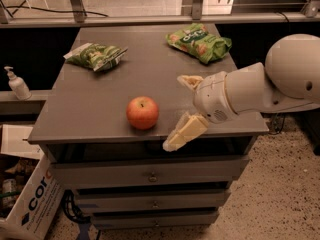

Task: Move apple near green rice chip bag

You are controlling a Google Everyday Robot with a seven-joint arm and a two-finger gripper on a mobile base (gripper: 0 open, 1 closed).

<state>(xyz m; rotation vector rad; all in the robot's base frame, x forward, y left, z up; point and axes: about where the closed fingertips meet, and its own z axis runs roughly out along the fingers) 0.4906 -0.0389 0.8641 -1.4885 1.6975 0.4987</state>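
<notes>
The red-orange apple [142,112] sits near the front edge of the grey cabinet top [150,74]. The lime-green rice chip bag [198,41] lies at the back right of the top. My gripper [180,111] comes in from the right, a little right of the apple and apart from it. Its two tan fingers [183,133] are spread wide, one toward the back and one over the front edge. It holds nothing.
A darker green-and-white bag [95,55] lies at the back left. A soap pump bottle [17,84] stands on a ledge to the left. A cardboard box [25,194] sits on the floor at lower left. Drawers [152,176] are below the top.
</notes>
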